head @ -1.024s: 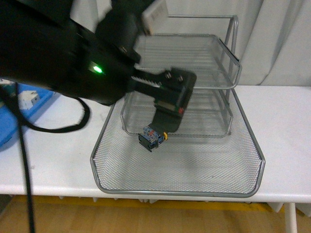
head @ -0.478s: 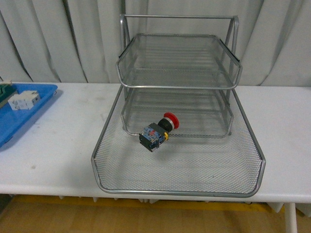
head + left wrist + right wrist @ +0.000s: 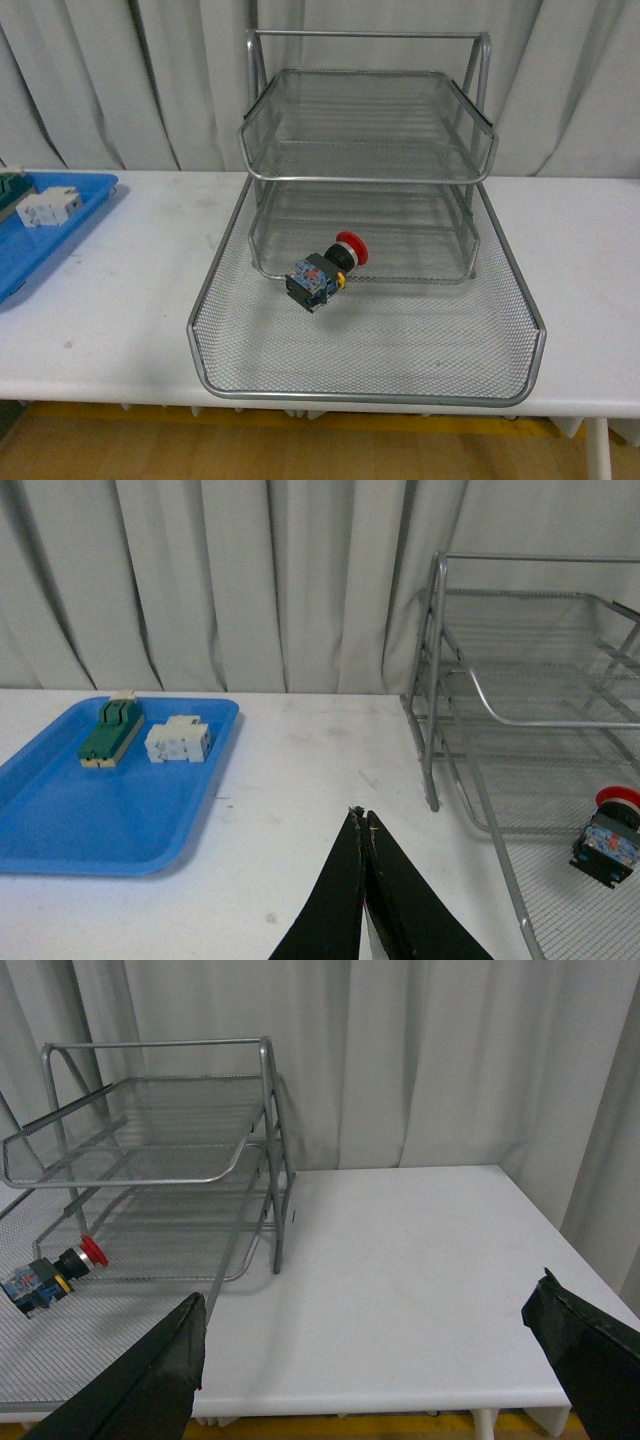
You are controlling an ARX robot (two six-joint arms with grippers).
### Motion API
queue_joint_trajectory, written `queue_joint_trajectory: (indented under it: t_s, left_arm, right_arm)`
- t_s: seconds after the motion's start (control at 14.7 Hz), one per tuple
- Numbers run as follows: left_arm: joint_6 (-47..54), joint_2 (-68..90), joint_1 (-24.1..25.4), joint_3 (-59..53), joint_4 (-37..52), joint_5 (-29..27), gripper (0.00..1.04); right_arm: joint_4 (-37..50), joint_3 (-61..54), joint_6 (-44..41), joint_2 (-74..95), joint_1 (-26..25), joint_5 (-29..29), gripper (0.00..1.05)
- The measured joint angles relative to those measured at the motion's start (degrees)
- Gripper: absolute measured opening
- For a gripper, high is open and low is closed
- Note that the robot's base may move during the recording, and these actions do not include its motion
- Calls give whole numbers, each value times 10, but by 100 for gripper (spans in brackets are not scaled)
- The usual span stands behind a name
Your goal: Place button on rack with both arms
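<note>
Front view: the small push-button switch with red mushroom cap, yellow collar and black-blue body (image 3: 322, 272) lies on its side in the bottom tier of the silver wire-mesh three-tier rack (image 3: 365, 398). Its cap sits close to the middle tier's front rim, and no arm is in view. A second ago the left arm filled this view with its fingers over the button; now it is gone and the button lies where it did.

Left wrist view: the black left fingers (image 3: 345, 900) are pressed together, holding nothing, above the white desk (image 3: 290, 780) between the blue plastic tray (image 3: 60, 820) and the rack.

Right wrist view: the right fingers (image 3: 160, 1370) are spread wide and empty, to the rack's side.

Resting on a round cap on springy mesh, the button could likely roll if either arm nudged the frame.
</note>
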Motion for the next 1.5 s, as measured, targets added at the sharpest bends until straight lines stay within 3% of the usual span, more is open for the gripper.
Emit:
queue_joint_trajectory:
  t_s: [0.27, 0.41, 0.48, 1.02, 1.5]
  left_arm:
    - [0, -29, 18, -9, -20, 21, 2]
    - [0, -61, 59, -16, -42, 53, 2]
    - [0, -63, 61, -34, -7, 54, 2]
    - [0, -239, 58, -40, -184, 59, 2]
    - [0, -325, 58, -40, -270, 59, 2]
  right_arm:
    - [0, 0, 0, 0, 0, 0, 98]
    - [0, 0, 0, 0, 0, 0, 98]
    - [0, 0, 0, 0, 0, 0, 98]
    - [0, 0, 0, 0, 0, 0, 98]
    - [0, 0, 0, 0, 0, 0, 98]
